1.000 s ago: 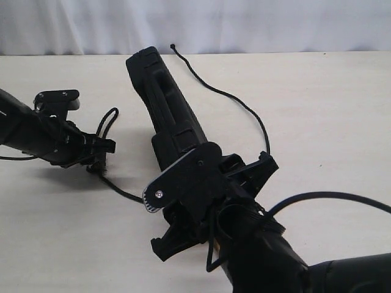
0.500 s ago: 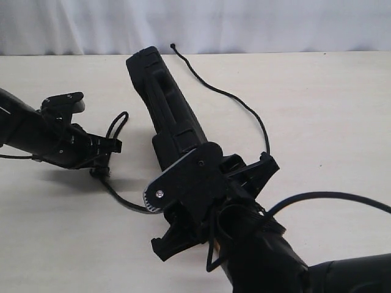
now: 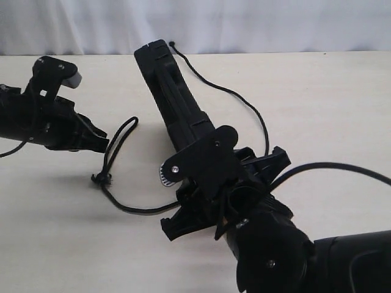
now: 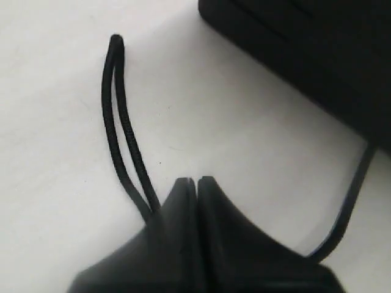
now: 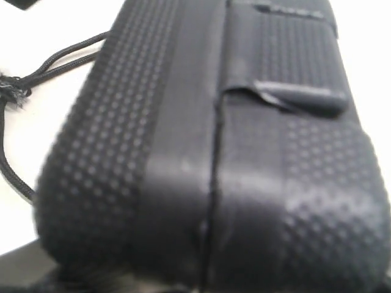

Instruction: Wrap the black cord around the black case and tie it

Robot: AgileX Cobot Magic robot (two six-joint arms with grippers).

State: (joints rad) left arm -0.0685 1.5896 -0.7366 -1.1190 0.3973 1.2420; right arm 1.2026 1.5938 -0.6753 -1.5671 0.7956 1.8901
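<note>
Case (image 3: 168,91) tilted in right end effector (image 3: 223,160)

Table (image 3: 55,238) beside black case (image 3: 177,107) lies open; black cord (image 3: 137,210) seemingly crosses it.

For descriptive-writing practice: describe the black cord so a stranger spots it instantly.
On the pale tabletop, a matte black rectangular plastic case is tipped on edge mid-table. The thin black braided cord trails either side. Unlike the thicker smooth robot cable, it has a frayed knot.

Off-white tabletop (image 3: 330,91), white backdrop (image 3: 256,24) behind; soft, even light.
</note>
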